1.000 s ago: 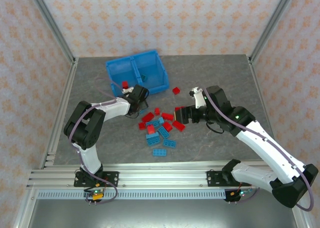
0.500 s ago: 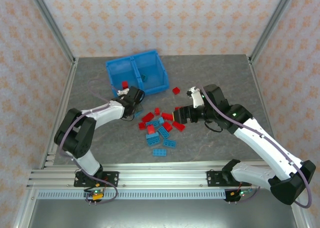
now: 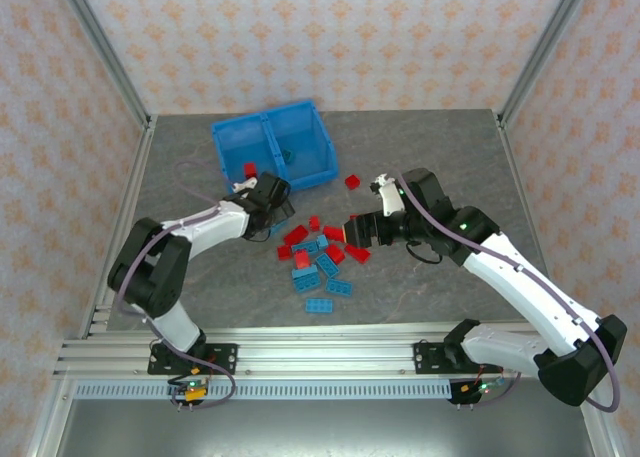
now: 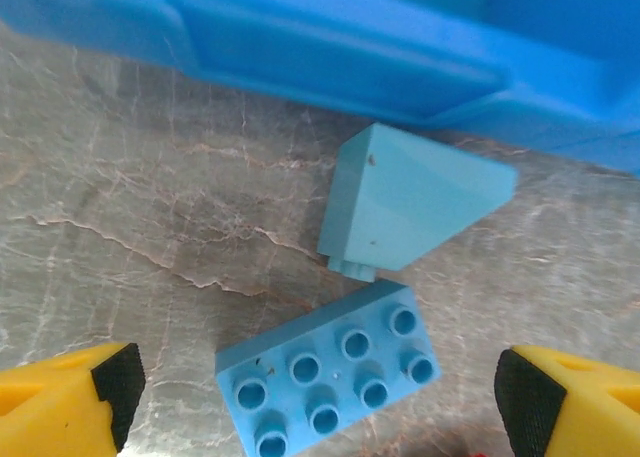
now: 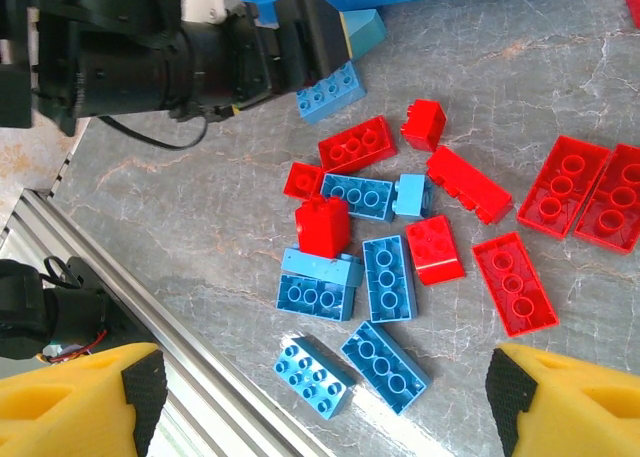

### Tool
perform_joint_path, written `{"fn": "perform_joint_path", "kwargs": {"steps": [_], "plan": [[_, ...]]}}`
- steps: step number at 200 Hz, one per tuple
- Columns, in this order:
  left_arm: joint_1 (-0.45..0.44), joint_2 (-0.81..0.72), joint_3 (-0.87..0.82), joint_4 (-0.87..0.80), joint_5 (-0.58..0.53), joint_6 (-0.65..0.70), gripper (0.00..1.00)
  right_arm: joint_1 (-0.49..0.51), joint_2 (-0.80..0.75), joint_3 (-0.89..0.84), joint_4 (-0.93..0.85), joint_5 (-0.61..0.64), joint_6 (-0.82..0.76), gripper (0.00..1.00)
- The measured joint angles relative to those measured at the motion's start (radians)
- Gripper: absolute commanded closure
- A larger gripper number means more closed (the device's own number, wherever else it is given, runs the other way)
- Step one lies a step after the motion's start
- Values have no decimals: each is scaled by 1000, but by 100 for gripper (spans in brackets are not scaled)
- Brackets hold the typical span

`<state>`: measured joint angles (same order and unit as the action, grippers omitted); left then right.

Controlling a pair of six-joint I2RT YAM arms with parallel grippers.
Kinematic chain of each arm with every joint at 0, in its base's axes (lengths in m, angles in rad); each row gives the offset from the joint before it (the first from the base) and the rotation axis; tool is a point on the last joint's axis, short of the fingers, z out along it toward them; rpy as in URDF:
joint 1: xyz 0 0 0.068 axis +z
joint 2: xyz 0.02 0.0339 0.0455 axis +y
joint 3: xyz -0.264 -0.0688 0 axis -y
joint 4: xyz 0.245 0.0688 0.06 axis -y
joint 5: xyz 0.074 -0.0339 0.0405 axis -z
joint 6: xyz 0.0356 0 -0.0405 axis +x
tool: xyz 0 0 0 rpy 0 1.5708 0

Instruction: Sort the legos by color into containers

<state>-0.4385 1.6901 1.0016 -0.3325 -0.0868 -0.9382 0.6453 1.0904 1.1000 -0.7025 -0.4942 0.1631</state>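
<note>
Red and light blue legos (image 3: 318, 257) lie in a loose pile mid-table, also seen as the pile (image 5: 400, 267) from the right wrist. My left gripper (image 4: 320, 397) is open low over the table just in front of the bin wall (image 4: 350, 47). A light blue eight-stud brick (image 4: 330, 382) lies flat between its fingers, touching neither. A sloped light blue brick (image 4: 410, 202) lies just beyond it. My right gripper (image 5: 320, 397) hangs open above the pile with nothing in it. The blue bin (image 3: 262, 116) has a red brick (image 3: 250, 169) in its left container.
A single red brick (image 3: 353, 182) lies apart, right of the bin. The left arm (image 5: 150, 57) reaches across the top of the right wrist view, close to the pile. The metal rail (image 3: 330, 352) runs along the near table edge.
The left gripper's jaws have opened wide, and its arm has swung its elbow down and left. The right gripper has drifted slightly left over the pile.
</note>
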Motion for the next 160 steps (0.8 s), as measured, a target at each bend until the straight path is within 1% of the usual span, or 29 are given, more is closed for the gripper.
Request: {"fn": "perform_joint_path", "kwargs": {"steps": [25,37,65,78,87,121,141,160], "plan": [[0,89,58,-21,3,-47,8,0,-5,0,-2,0,0,14],[0,114,71,-19,8,-60,11,0,-9,0,-4,0,-1,14],[0,137,86,-38,2,-74,22,0,-8,0,-27,-4,-5,13],[0,146,96,-55,-1,-78,34,0,-2,1,-41,-11,-7,13],[0,150,100,-69,-6,-77,39,0,3,2,-47,-16,-8,13],[-10,146,94,-54,-8,-82,42,5,28,15,-66,-23,-11,13],[-16,131,72,-38,-7,-78,48,6,41,15,-69,-23,-11,12],[-29,108,49,-37,-3,-74,51,7,52,15,-69,-23,-11,12]]}}
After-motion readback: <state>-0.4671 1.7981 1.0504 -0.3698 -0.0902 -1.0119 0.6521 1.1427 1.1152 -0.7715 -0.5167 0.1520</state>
